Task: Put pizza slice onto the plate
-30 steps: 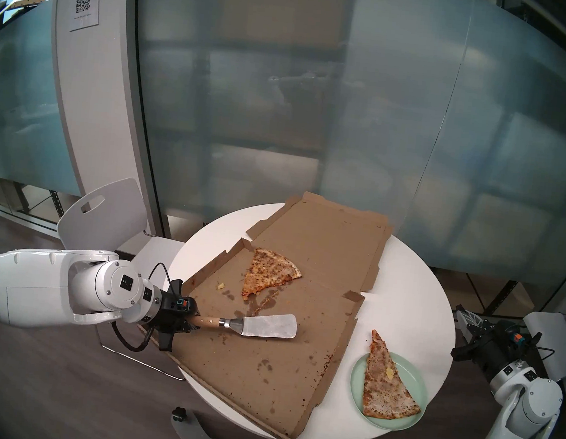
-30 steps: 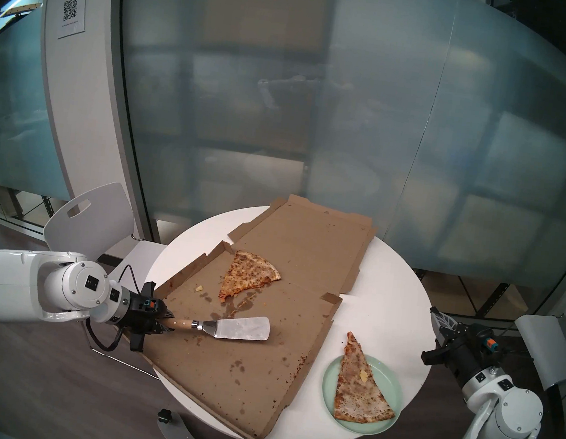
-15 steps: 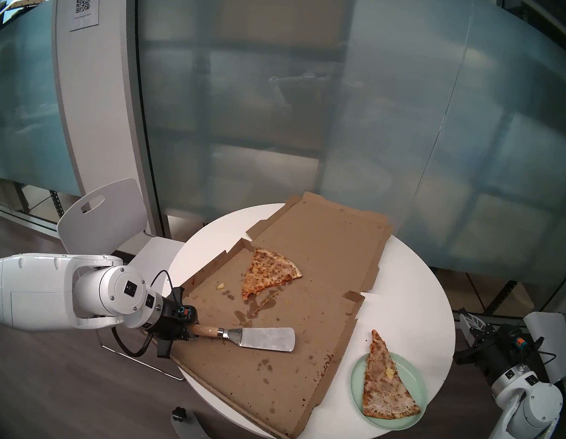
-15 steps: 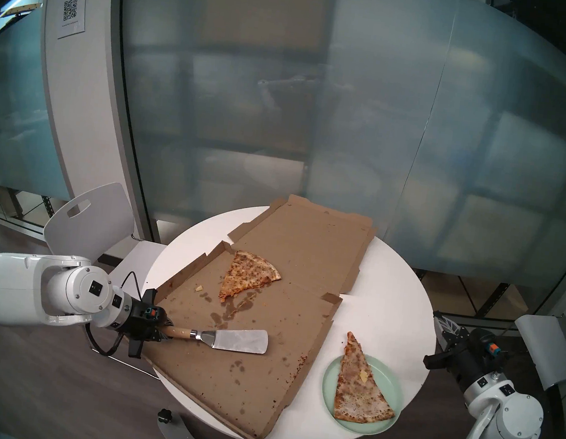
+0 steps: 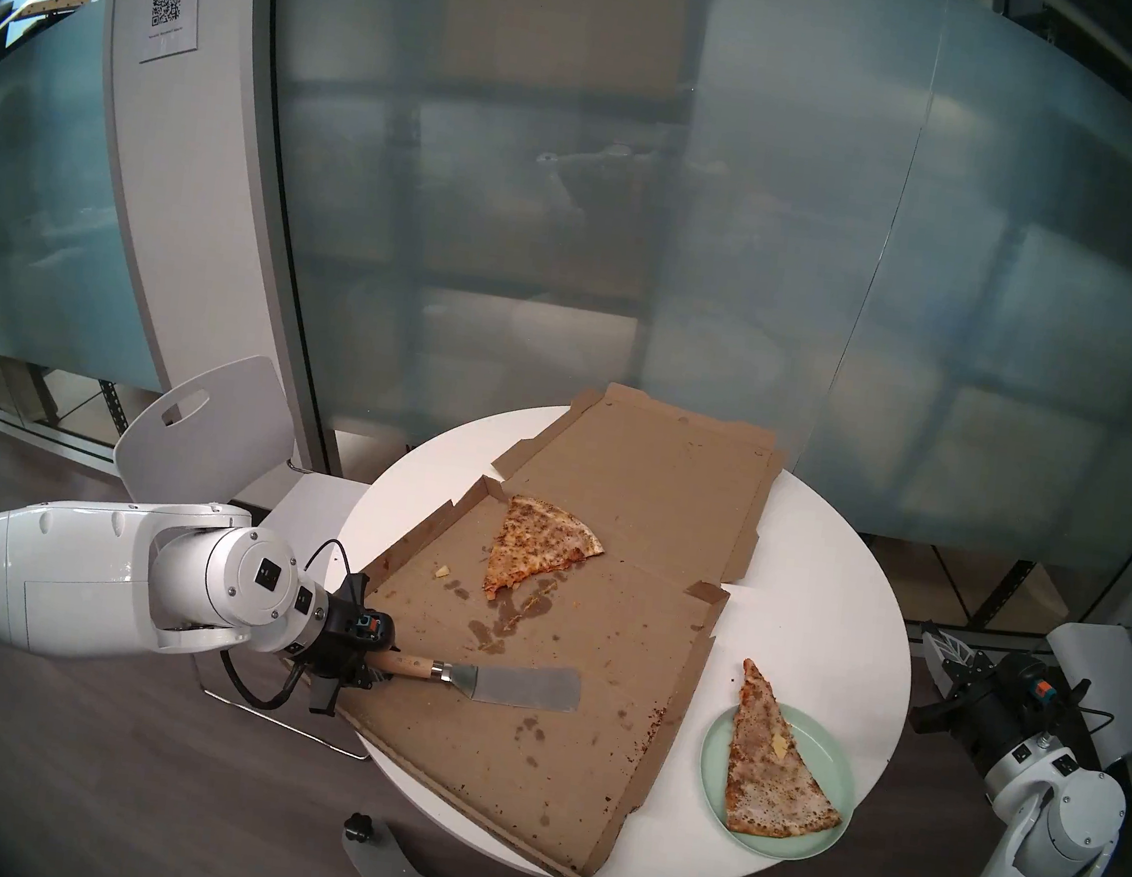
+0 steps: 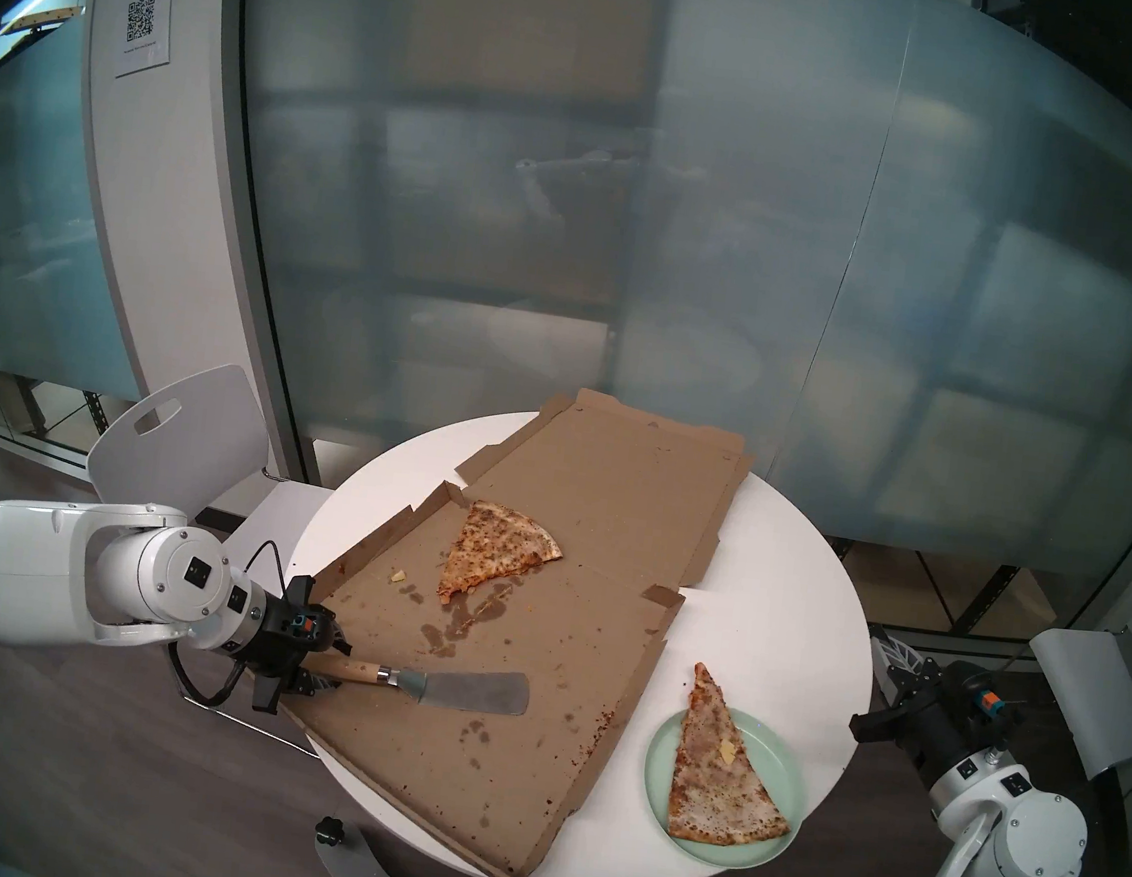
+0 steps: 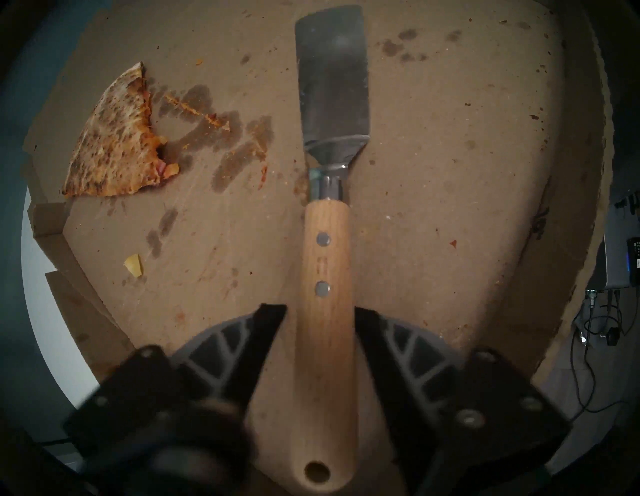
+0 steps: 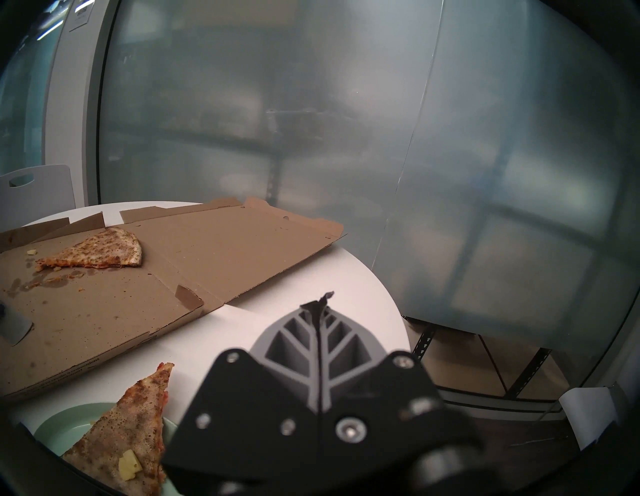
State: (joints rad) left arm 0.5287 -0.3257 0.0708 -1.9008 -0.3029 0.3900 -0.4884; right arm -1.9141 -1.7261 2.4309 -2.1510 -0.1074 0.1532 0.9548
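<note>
Operator: On the plate (image 5: pixel 824 736), right side of the round table (image 5: pixel 813 579): the pizza slice (image 5: pixel 769 769) lies crust toward the robot, tip poking past the far rim over the tabletop. A yellow bit sits on the cheese.

Inspector: Where's the slice relative to the grippers?

Operator: Well apart from the left gripper (image 7: pixel 320 320), with most of the open pizza box (image 5: pixel 598 640) between them. Near the right gripper (image 8: pixel 320 301), which hangs off the table's right edge; in the right wrist view the slice and plate sit at lower left, just beside the gripper body.

Inspector: Gripper states?

Operator: Left is opening, loose around the spatula (image 7: pixel 327 263), fingers either side of its wooden handle. Metal blade points out across the box floor, toward the plate side. Blade bare. Can't tell whether it touches the cardboard. Right gripper has its fingers pressed together, nothing between them.

Inspector: Anything else in the box?

Operator: The other slice (image 5: pixel 537 550), wider, more orange, ragged tip, at the box's far-left corner. Grease stains and a small yellow crumb (image 7: pixel 134 265) between it and the spatula.
</note>
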